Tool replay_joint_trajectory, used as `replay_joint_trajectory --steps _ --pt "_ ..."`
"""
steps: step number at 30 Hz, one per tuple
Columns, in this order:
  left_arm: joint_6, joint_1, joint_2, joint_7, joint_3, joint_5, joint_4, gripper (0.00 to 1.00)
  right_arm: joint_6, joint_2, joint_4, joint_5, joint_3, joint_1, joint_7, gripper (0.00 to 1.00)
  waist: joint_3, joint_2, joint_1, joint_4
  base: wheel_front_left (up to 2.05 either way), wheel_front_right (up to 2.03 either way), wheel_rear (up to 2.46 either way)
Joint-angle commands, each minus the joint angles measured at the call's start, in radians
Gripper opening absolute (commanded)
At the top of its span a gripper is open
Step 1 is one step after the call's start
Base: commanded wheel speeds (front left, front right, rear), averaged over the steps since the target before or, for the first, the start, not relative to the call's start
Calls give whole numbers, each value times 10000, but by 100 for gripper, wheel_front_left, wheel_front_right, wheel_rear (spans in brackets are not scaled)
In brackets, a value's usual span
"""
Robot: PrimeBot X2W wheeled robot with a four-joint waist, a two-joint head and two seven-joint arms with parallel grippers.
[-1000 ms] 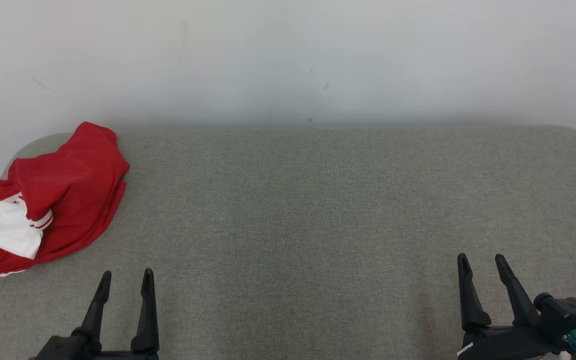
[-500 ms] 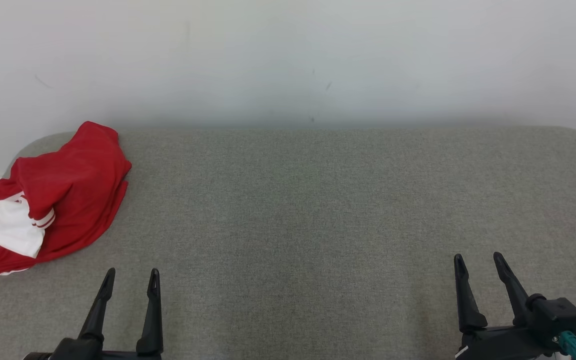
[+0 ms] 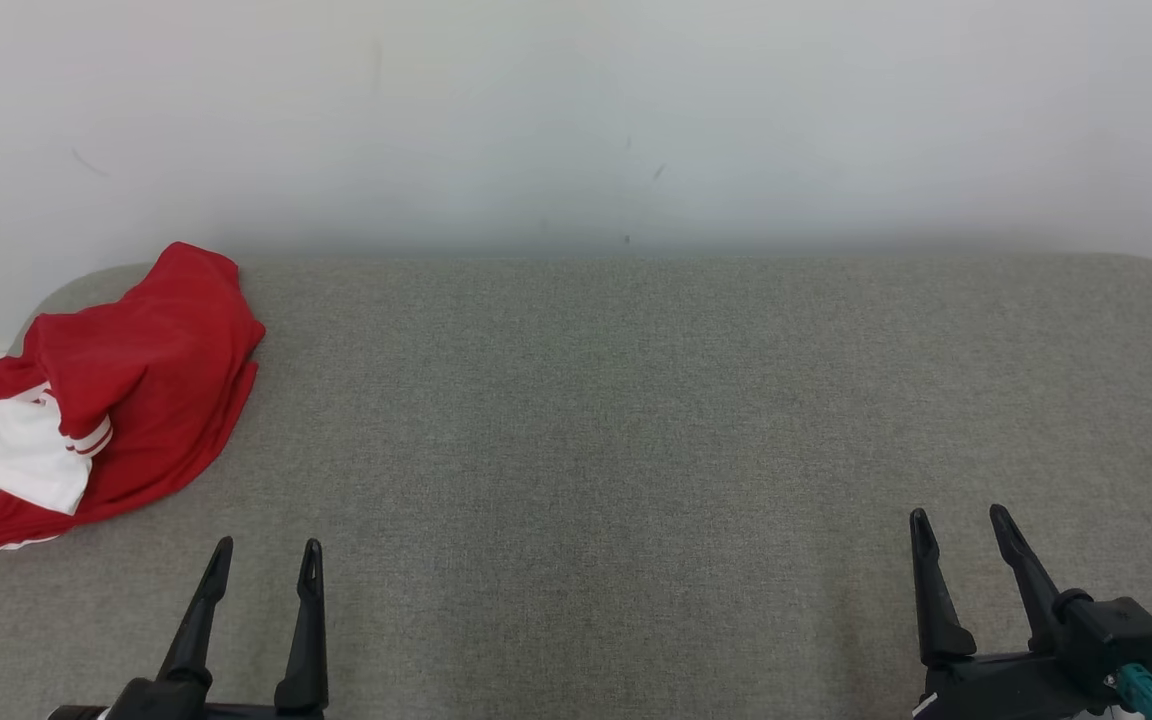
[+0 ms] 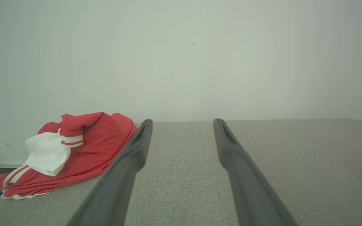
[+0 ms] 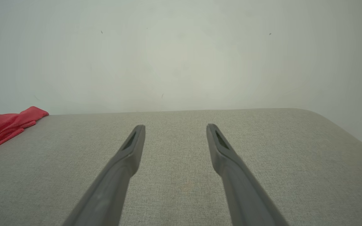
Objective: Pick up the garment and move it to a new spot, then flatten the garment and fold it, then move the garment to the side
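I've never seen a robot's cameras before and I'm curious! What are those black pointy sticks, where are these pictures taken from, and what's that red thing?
The black sticks are the robot's fingers. Each hand has two. One picture comes from a camera on the robot's head, looking down at a grey padded table. There the left hand is at the bottom left and the right hand at the bottom right. The other two pictures come from little cameras on its wrists, each looking along that hand's fingers. The red thing is a crumpled red and white garment, lying near the table's far left corner, by the white wall. Both hands are open and hold nothing. The robot's job is to pick the garment up, smooth it and fold it.
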Motion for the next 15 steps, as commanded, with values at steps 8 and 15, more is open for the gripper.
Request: replay_joint_trajectory --steps 8,15 --pt "-27 83 -46 -32 128 56 52 100 -24 -25 -1 31 -19 67 -36 100 -42 -1 0 1 0 0 0" --pt "-43 60 -51 -32 148 90 93 100 -24 -25 17 101 -3 107 -37 100 -62 -1 0 55 0 0 0"
